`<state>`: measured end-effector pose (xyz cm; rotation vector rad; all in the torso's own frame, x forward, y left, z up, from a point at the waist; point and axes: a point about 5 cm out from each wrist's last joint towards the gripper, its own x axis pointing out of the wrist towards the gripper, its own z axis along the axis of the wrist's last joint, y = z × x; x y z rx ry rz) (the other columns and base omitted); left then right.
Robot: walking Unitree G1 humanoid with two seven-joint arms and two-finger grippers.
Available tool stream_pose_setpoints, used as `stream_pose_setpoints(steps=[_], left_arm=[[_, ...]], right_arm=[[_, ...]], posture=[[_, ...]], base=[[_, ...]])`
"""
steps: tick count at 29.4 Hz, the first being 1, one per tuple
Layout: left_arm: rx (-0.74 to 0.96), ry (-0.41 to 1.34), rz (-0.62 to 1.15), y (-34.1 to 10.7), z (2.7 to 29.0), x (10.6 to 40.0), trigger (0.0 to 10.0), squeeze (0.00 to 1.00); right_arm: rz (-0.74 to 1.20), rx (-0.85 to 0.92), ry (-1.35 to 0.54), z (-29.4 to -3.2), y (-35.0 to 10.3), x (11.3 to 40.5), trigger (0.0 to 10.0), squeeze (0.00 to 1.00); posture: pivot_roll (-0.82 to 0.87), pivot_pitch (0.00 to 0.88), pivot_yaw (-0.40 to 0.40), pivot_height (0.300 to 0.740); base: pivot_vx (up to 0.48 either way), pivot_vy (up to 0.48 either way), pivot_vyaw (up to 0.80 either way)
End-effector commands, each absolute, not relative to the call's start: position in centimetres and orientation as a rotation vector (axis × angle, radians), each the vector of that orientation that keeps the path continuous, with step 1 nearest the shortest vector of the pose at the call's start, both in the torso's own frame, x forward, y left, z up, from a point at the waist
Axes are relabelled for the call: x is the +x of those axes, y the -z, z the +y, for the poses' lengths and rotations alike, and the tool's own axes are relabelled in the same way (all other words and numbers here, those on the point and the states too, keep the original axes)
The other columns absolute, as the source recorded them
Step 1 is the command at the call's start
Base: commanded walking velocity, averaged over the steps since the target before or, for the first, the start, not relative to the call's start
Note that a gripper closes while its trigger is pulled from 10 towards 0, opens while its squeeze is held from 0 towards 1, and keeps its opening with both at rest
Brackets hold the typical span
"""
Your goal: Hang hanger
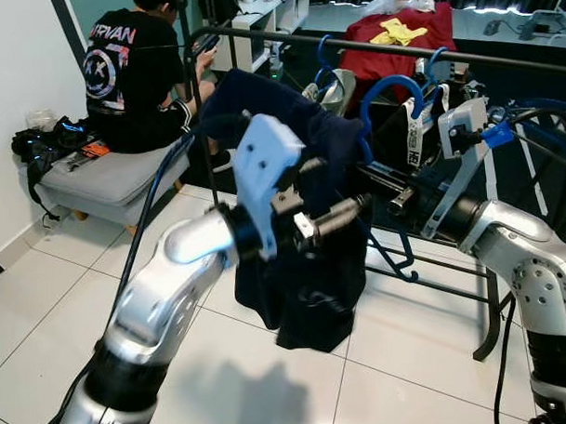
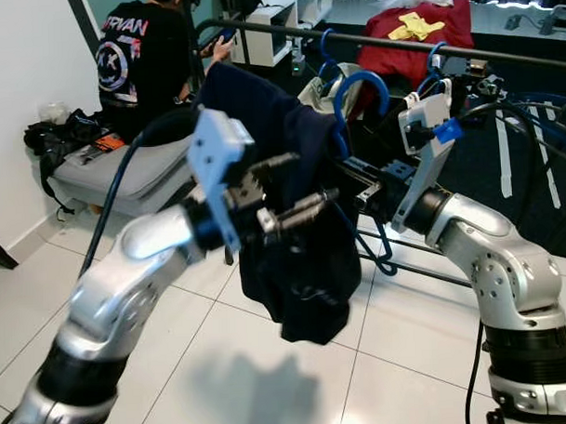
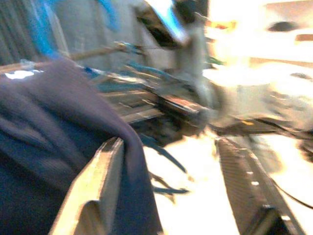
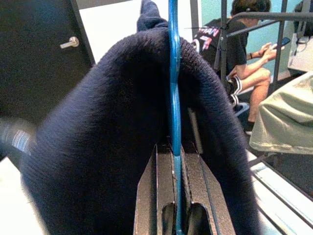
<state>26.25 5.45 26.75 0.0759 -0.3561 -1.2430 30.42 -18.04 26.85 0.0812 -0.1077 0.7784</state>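
Observation:
A blue hanger (image 1: 391,85) carries a dark navy garment (image 1: 308,267) and is held up close to the black clothes rail (image 1: 370,43). My right gripper (image 4: 174,149) is shut on the hanger's blue bar, with the garment draped over both sides of it; the same gripper (image 2: 370,186) reaches in from the right, at the garment's right edge. In front of the garment my left gripper (image 1: 338,187) stands open, and one of its fingers (image 3: 95,191) lies against the navy cloth. Whether the hook sits over the rail is hidden.
More blue hangers (image 1: 326,57) and a beige garment (image 1: 334,87) hang on the rail. The rack's low bars (image 1: 434,272) cross the white tiled floor. A person in a black T-shirt (image 1: 129,68) sits on a grey bench (image 1: 105,181) at left. Red cloth (image 1: 403,40) lies behind.

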Motion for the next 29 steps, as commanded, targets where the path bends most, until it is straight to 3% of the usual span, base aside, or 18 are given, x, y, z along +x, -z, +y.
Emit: stream_pose_setpoints(steps=[1, 10, 14, 19, 20, 21, 22, 25, 29], left_arm=[[0.085, 1.302, -0.339, -26.7, 6.0, 25.8, 10.0, 1.0], [0.156, 1.158, -0.323, -26.9, 9.4, 28.3, 10.0, 1.0], [0.155, 0.965, -0.344, -27.8, 12.8, 30.9, 10.0, 1.0], [0.141, 0.956, -0.35, -28.2, 13.5, 31.0, 10.0, 1.0], [0.13, 0.969, -0.36, -28.7, 13.9, 31.0, 10.0, 0.41], [0.13, 0.969, -0.36, -28.7, 13.9, 31.0, 10.0, 0.41], [0.12, 1.0, -0.365, -29.0, 14.1, 30.8, 10.0, 0.0], [0.12, 1.0, -0.365, -29.0, 14.1, 30.8, 10.0, 0.0], [0.225, 1.165, -0.378, -30.8, 14.6, 30.1, 10.0, 0.0]], right_arm=[[-0.165, 0.07, -0.776, -18.2, -27.7, 30.4, 10.0, 0.0], [-0.16, 0.053, -0.763, -18.5, -27.4, 30.6, 10.0, 0.0], [-0.134, 0.035, -0.77, -18.6, -26.4, 30.4, 10.0, 0.0], [-0.125, 0.027, -0.781, -18.5, -26.0, 30.3, 10.0, 0.0], [-0.118, 0.02, -0.795, -18.4, -25.8, 30.1, 10.0, 0.0], [-0.118, 0.02, -0.795, -18.4, -25.8, 30.1, 10.0, 0.0], [-0.116, 0.013, -0.809, -18.3, -25.7, 30.0, 10.0, 0.0], [-0.116, 0.013, -0.809, -18.3, -25.7, 30.0, 10.0, 0.0], [-0.092, -0.038, -0.898, -17.6, -25.2, 29.0, 10.0, 0.0]], posture=[[-0.04, 0.056, -0.011, 0.74], [-0.03, 0.044, -0.009, 0.74], [-0.04, 0.022, -0.005, 0.74], [-0.04, 0.025, -0.006, 0.74], [-0.05, 0.021, -0.007, 0.74], [-0.05, 0.021, -0.007, 0.74], [-0.05, 0.022, -0.004, 0.74], [-0.05, 0.022, -0.004, 0.74], [-0.05, 0.019, 0.007, 0.74]], base=[[0.0, 0.0, 0.0], [0.0, 0.0, 0.0], [0.0, 0.0, 0.0], [0.0, 0.0, 0.0], [0.0, 0.0, 0.0], [0.0, 0.0, 0.0], [0.0, 0.0, 0.0], [0.0, 0.0, 0.0], [0.0, 0.0, 0.0]])
